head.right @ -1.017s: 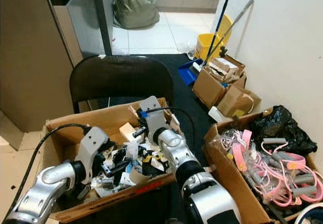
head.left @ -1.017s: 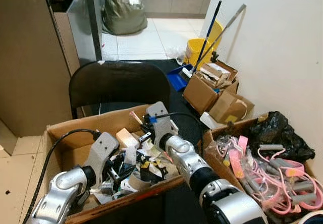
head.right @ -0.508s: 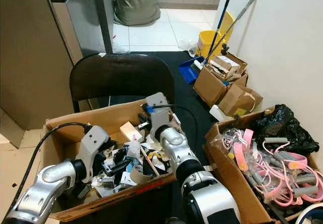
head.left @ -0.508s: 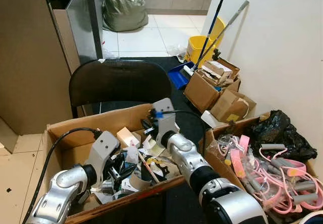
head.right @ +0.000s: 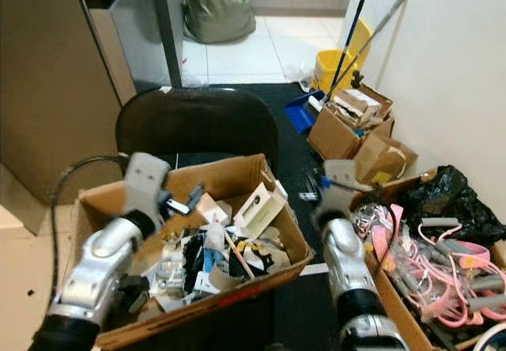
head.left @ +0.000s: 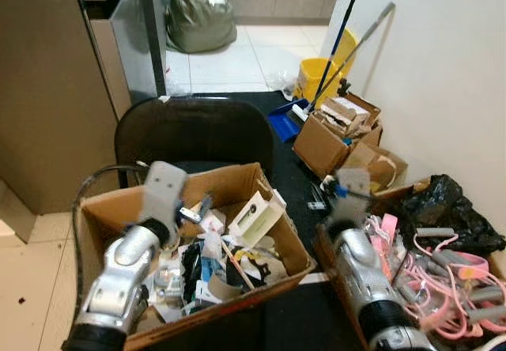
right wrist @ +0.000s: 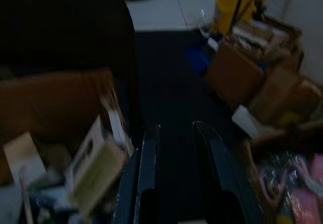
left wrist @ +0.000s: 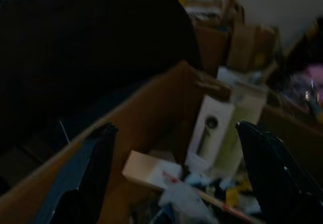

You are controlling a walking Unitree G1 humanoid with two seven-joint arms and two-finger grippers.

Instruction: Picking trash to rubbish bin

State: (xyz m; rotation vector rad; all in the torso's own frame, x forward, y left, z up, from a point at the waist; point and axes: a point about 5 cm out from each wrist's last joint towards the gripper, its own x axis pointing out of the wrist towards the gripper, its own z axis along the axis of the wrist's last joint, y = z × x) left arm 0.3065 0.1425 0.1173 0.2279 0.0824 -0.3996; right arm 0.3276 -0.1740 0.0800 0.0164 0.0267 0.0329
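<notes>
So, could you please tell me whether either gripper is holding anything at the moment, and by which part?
Nothing is held. The left gripper is open above the brown cardboard box of trash; the right gripper shows only dark floor between its fingers.

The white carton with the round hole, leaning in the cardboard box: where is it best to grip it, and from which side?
Probably its raised upper edge, from above. The white carton leans tilted over the clutter, upper end free, lower end buried. The open left gripper faces it.
</notes>
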